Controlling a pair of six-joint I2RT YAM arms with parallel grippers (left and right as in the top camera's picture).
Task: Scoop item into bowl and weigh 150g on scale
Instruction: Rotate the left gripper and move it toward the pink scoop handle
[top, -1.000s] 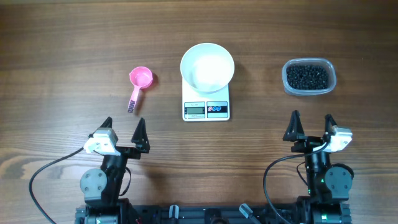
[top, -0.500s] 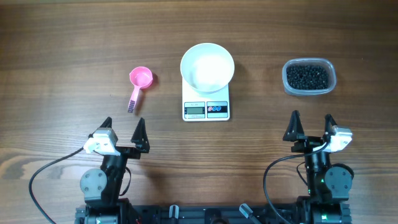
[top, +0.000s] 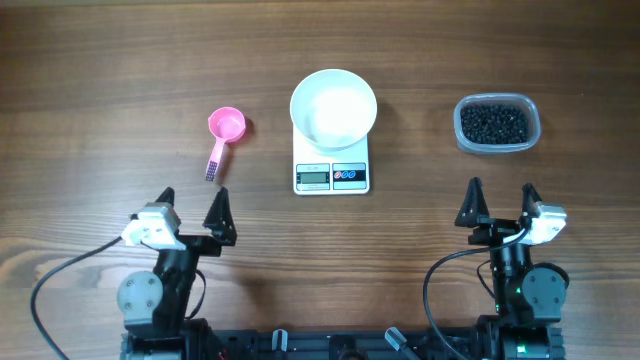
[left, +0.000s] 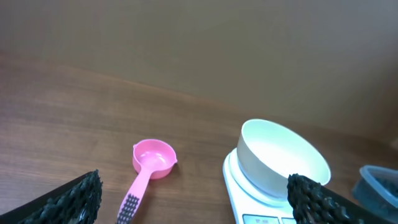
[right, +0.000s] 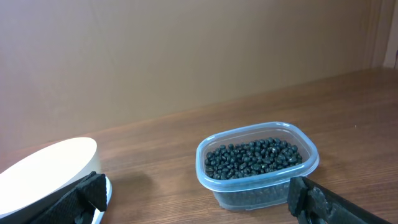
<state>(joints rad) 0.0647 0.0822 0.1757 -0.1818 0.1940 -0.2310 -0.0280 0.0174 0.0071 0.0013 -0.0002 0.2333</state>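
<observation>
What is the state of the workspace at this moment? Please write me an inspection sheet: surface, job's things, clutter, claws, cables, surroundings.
Surface: wooden table, brown grain, no spill seen.
Job's things: white bowl, empty, stands on the scale; black beans lie in a clear tub right of the scale; pink scoop, empty, lies left of the scale.
Clutter: nothing seen.
Claws: left claw open, holds nothing, short of the scoop's handle; right claw open, holds nothing, short of the tub.
Cables: left cable and right cable, black, loop beside the arm bases, apart from the things.
Surroundings: plain brown wall behind the table.
</observation>
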